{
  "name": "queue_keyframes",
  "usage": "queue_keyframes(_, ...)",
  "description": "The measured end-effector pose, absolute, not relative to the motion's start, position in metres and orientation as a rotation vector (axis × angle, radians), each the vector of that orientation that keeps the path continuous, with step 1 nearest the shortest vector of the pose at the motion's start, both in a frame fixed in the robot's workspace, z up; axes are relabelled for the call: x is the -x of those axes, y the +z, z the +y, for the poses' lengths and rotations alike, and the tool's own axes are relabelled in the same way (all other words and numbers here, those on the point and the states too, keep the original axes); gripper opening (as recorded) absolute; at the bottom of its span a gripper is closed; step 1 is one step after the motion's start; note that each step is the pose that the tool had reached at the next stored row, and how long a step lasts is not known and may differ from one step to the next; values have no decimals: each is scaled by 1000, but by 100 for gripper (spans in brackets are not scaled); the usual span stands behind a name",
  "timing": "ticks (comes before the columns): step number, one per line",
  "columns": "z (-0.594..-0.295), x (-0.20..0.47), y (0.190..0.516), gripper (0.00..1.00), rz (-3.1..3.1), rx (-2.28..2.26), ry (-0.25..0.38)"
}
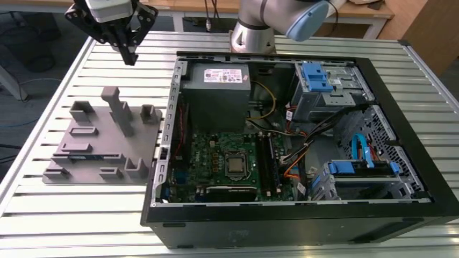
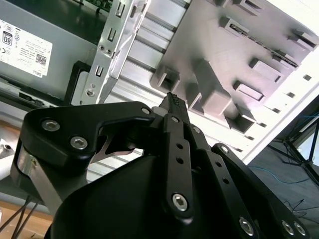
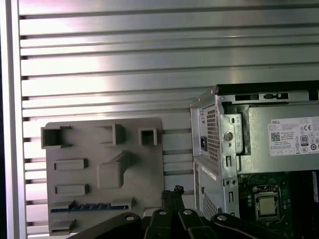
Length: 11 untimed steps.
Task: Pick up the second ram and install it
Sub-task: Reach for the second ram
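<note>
Above the table (image 1: 107,209), well clear of everything: the tool (image 1: 130,55) hangs high with its fingertips (image 2: 172,102) pressed together into one point and nothing pinched between them.

Second ram (image 3: 92,205) is not picked yet. It sits on edge in a low slot of the grey fixture block (image 1: 93,134), showing as a thin blue strip. It is well below the tool and off to one side, with no contact.

Open PC case (image 1: 287,215) lies on the table just beside the block, to the exterior view's right of the tool. Inside it are the green motherboard (image 1: 212,148), the CPU socket (image 1: 235,164) and long dark memory slots (image 1: 269,158) next to the socket. I can't tell whether a stick already sits in one of them.

Step in hand, my read: approach for the pick. Grasp and install are both undone.

What the pick calls for, as I judge it:
- Spread the tool first; shut as it is, it can't straddle the stick.
- Line the fingers up across the stick's thin faces, centred along its length.
- Come down straight. The block's tall post (image 1: 118,110) stands near the ram's slot, so clearance looks tight.
- Only the top edge stands out of the slot, so the grip will be shallow. Any tilt there would matter once the stick has to meet a memory slot.
</note>
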State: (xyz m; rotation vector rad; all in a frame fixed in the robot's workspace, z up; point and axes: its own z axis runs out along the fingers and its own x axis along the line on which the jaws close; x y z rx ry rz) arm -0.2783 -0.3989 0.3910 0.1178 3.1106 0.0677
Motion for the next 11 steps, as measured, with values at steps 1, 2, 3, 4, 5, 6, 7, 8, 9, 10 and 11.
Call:
queue_keyframes(1, -399, 281, 391, 10, 3111, -118, 68)
queue_keyframes(2, -399, 283, 391, 10, 3111, -118, 68)
queue_keyframes(3, -399, 285, 391, 10, 3111, -118, 68)
queue_keyframes(4, -399, 287, 391, 10, 3111, -118, 68)
queue_keyframes(5, -399, 289, 390, 10, 3111, -118, 68)
queue_keyframes(6, -399, 291, 390, 10, 3111, -118, 68)
queue_keyframes(7, -399, 293, 390, 10, 3111, -118, 68)
queue_keyframes(8, -399, 295, 390, 10, 3111, -118, 68)
queue_keyframes(9, -399, 297, 390, 10, 3111, -118, 68)
queue_keyframes(10, -399, 299, 390, 10, 3111, -118, 68)
queue_keyframes(11, -399, 302, 390, 10, 3111, -118, 68)
